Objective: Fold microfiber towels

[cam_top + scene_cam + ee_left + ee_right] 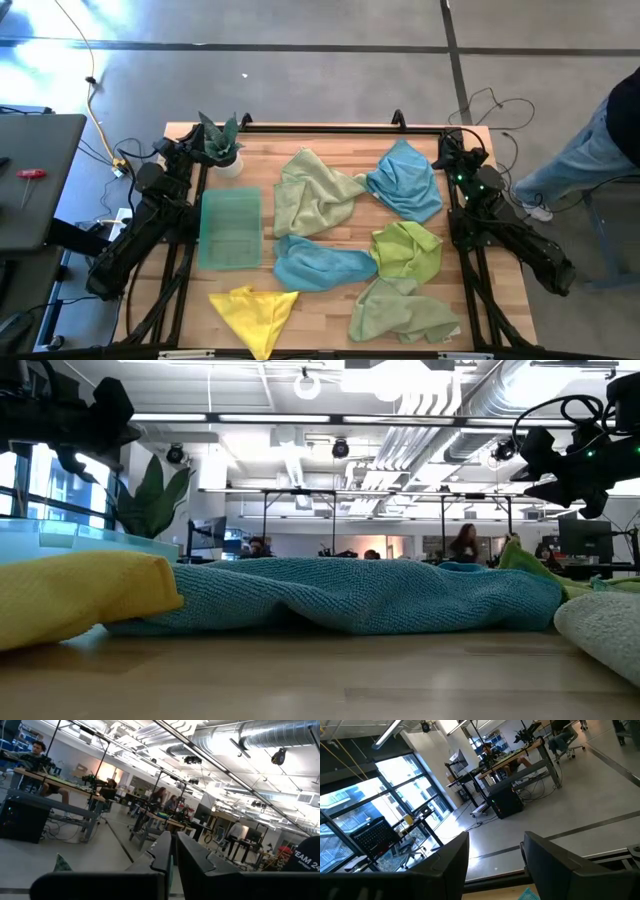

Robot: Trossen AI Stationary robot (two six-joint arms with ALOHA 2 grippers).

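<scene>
We see six microfiber towels (330,240) spread unfolded over the counter (330,140), from 12 o'clock down to 6. Our left hand (172,865) waits closed at the counter's 10 o'clock corner; our right hand (495,865) waits open and empty at 2 o'clock.

Looked like an open-plan robotics lab. Showed exposed ceiling ducts (235,737), rows of workbenches (55,782) with seated people (37,750), tall windows (380,805).

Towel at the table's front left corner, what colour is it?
Bright yellow towel; it shows best in the high view.
</scene>
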